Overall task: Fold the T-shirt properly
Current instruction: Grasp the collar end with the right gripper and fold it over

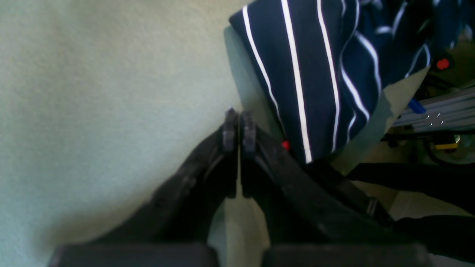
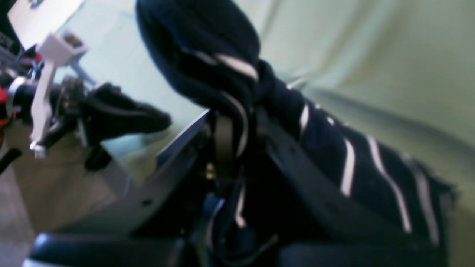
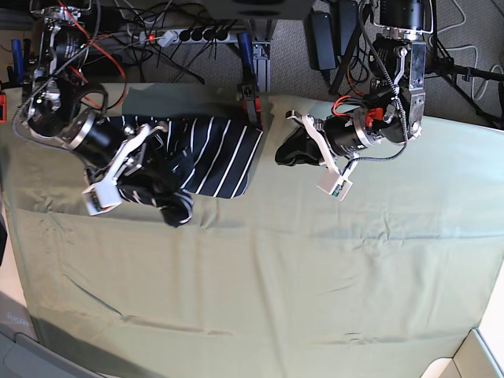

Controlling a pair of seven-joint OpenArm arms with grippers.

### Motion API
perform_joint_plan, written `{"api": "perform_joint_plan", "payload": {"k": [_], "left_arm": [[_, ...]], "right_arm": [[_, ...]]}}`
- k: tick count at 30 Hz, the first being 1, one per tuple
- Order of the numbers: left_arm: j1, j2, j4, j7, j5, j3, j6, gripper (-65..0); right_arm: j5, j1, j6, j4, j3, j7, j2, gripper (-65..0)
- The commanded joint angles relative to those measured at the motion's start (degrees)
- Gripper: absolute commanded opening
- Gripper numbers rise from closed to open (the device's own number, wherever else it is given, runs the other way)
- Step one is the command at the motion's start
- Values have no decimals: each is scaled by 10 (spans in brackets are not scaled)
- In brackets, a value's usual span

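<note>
The T-shirt (image 3: 206,153) lies bunched near the far left edge of the green cloth (image 3: 315,268) covering the table in the base view, part spread flat and part gathered into a lump. The right gripper (image 2: 237,122) is clamped on that gathered lump and holds it well above the cloth, while the left gripper (image 1: 238,129) hangs pinched together with nothing in it, just beside the shirt's edge. This looks like an early step, still drawing the shirt out; next it likely needs carrying toward the middle and spreading flat, with the left gripper taking an opposite edge.
</note>
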Motion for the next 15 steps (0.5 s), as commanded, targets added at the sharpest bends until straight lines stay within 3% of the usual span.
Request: {"api": "perform_joint_plan", "payload": {"k": [1,10,13,15], "left_arm": [[-6,0,9,-10,-11,0,-6,-641],[-6,0,9,-10,-16,0,-6,-641],[-6,0,9,-10,-16,0,-6,-641],[-6,0,9,-10,-19,0,-6,-641]], "right_arm": [[10,-1,3,10,-7,19,2,-650],[-47,-32,3,3,-45,57,-24,-650],[-43,-32,3,3,-45,59,-24,-401],[-15,-32,3,3,-45,57,-24,-295]]}}
